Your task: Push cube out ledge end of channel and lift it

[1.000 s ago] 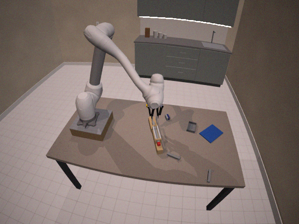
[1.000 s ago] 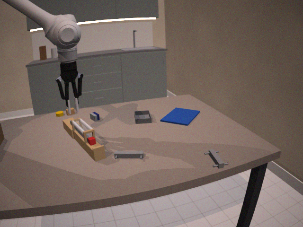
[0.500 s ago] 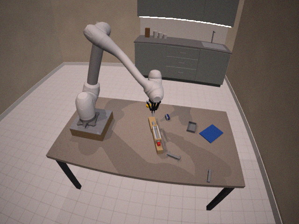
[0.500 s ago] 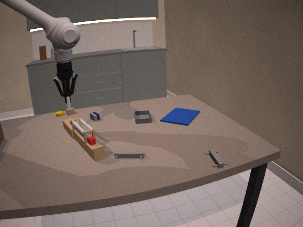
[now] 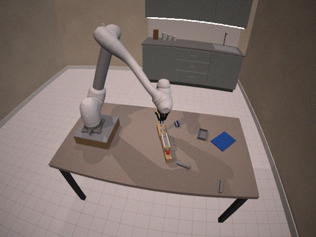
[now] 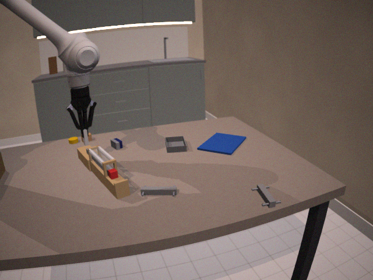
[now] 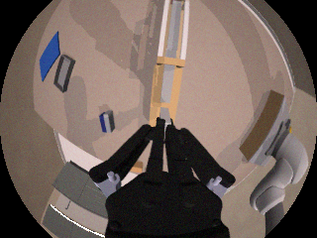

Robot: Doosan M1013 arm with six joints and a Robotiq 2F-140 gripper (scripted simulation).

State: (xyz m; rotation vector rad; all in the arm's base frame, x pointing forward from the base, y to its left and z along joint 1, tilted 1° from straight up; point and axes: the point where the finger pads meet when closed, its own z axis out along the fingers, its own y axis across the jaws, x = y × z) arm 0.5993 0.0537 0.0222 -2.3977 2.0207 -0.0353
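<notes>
A flat blue square panel [image 5: 223, 140] [image 6: 222, 143] [image 7: 50, 57] was seen lying near a shallow grey open-topped rectangular tray [image 5: 198, 134] [image 6: 176, 149] [image 7: 58, 72] on the brown table [image 5: 142, 176] [image 6: 168, 223] [image 7: 213, 74]. A small blue-and-grey block [image 5: 177, 124] [image 6: 116, 143] [image 7: 107, 121] was pictured between the tray and a yellow round disc [image 6: 73, 140]. Grey-green cabinets [image 5: 191, 66] [image 6: 120, 102] [image 7: 81, 185] were shown beyond.

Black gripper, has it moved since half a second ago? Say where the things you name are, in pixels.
Yes: in the exterior view, the black gripper [image 5: 161, 124] [image 6: 85, 141] [image 7: 163, 113] is lower, its fingers nearer the pale wooden channel [image 5: 169, 160] [image 6: 122, 189] [image 7: 171, 61].
</notes>
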